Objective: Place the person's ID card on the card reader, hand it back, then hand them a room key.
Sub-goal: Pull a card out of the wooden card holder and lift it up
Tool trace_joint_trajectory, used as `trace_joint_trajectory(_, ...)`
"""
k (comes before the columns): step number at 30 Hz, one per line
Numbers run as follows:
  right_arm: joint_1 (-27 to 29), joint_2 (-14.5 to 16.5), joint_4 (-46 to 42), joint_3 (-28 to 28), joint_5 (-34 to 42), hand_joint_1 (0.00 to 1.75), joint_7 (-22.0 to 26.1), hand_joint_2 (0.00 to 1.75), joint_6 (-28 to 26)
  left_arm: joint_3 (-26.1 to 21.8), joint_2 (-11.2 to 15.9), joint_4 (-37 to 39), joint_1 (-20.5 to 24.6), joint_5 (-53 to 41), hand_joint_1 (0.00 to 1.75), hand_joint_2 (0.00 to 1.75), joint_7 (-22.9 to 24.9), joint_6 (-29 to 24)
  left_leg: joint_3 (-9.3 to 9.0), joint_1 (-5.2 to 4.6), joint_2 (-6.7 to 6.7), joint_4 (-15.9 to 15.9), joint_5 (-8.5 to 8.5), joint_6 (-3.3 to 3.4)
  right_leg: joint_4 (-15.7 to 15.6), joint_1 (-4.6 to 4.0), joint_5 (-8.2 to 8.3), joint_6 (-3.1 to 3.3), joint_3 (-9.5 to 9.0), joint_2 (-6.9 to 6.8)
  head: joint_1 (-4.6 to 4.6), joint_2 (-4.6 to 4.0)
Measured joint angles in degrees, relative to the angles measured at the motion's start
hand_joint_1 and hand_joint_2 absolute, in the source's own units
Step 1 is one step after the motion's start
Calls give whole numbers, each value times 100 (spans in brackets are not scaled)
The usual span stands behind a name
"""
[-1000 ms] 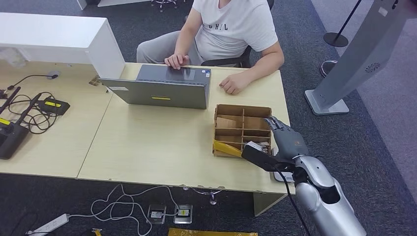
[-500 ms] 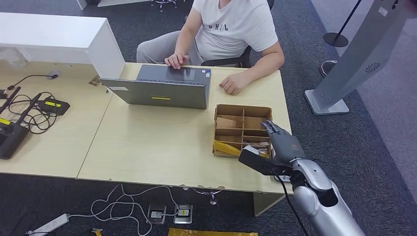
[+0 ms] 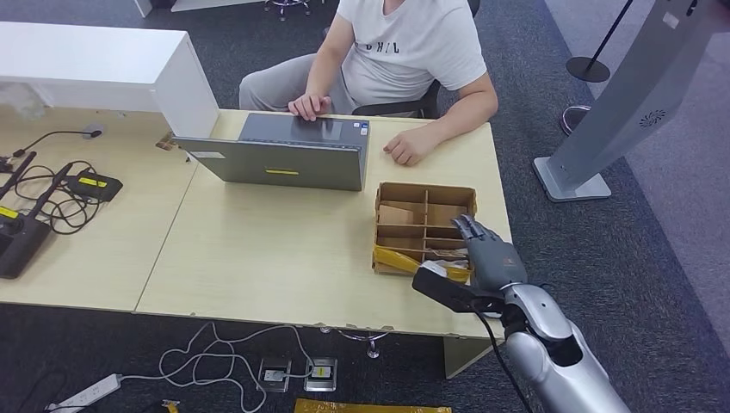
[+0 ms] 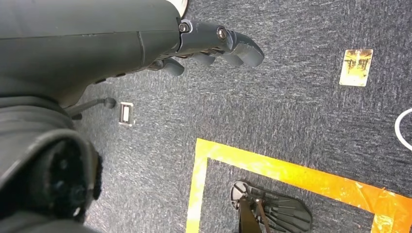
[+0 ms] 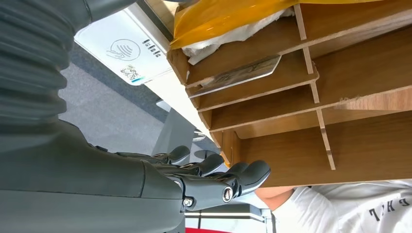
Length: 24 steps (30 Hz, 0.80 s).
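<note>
card reader (image 5: 127, 50): white flat pad on the table just beside the wooden organizer's near right corner; the right wrist view shows a contactless wave symbol, a small dark word too blurred to read, and a small qr-like mark.
card (image 5: 239, 76): thin grey card leaning on edge in one of the organizer's narrow slots, in the row next to the yellow bag; whether it is an id card or a room key cannot be told, and its print is illegible.
wooden organizer (image 3: 423, 200): brown divided tray on the table's right part, in front of the laptop's right end.
yellow bag (image 3: 397, 259): glossy yellow wrapper with white paper in the organizer's near-left compartment.
right hand (image 3: 484, 255): over the organizer's near right edge, fingers stretched forward and slightly apart, nothing in them; thumb out to the side.
left hand (image 4: 214, 46): hangs over the dark carpet, far from the organizer, fingers lightly curved, holding nothing.
laptop (image 3: 280, 160): grey, lid towards the robot, a yellow sticker on it, behind the organizer.
person (image 3: 405, 52): seated beyond the organizer in a white shirt with dark letters, partly legible as "h" and "l"; one hand on the laptop, the other on the table.
floor tape (image 4: 291, 174): orange-yellow line on the carpet under the left hand.
</note>
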State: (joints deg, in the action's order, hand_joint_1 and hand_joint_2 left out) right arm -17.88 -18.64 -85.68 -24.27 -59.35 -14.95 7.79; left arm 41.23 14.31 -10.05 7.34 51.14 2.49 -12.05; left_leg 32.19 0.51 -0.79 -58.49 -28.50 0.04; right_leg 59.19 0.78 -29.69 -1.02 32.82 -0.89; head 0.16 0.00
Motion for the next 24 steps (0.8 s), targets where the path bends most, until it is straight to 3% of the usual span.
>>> trace_joint_trajectory(24,-59,39,317,-163,-264,0,51,175,-325,50,1,0,0,-2,0,0,2,3,0,0,0,0,0,0,1,0,0,0,-1,0,0,0)
